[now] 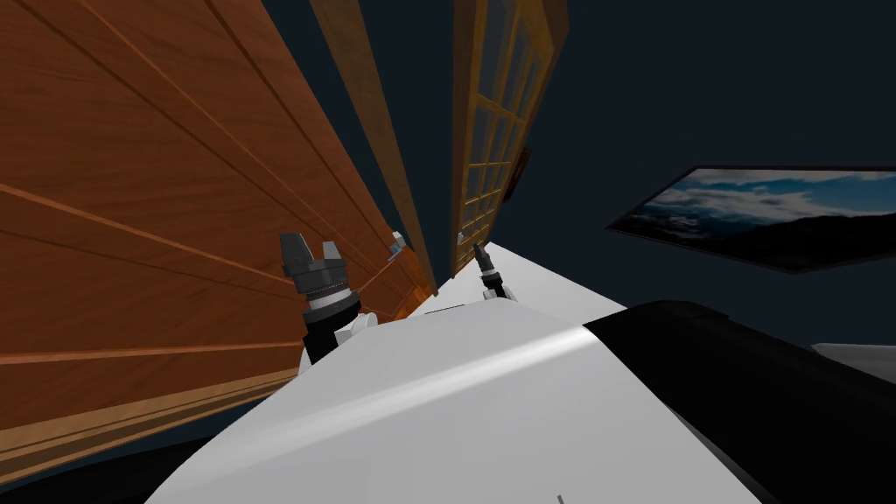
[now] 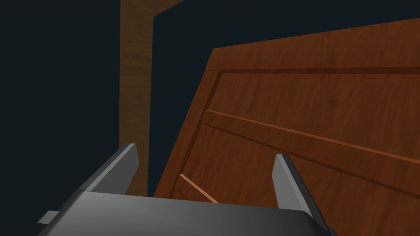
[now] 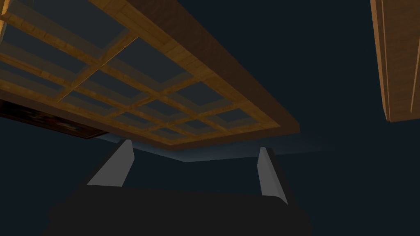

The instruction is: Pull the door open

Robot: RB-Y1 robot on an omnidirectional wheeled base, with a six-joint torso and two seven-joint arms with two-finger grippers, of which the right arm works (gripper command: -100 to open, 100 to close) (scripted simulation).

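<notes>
A brown panelled wooden door (image 1: pixel 157 192) fills the left of the head view. It stands swung away from its light brown frame post (image 1: pixel 363 114), with a dark gap between them. A small light grey handle (image 1: pixel 396 246) sticks out near the door's free edge. My left gripper (image 1: pixel 311 248) is open and empty, close in front of the door face and short of the handle, touching nothing. In the left wrist view the door (image 2: pixel 311 123) and the post (image 2: pixel 135 82) lie beyond the open left gripper (image 2: pixel 205 172). My right gripper (image 1: pixel 479 254) is held up right of the frame, open and empty (image 3: pixel 192 168).
A tall wooden lattice of glass panes (image 1: pixel 494 131) stands just right of the door frame. On the dark wall to the right hangs a landscape picture (image 1: pixel 770 214). The door face lies very close along my left side.
</notes>
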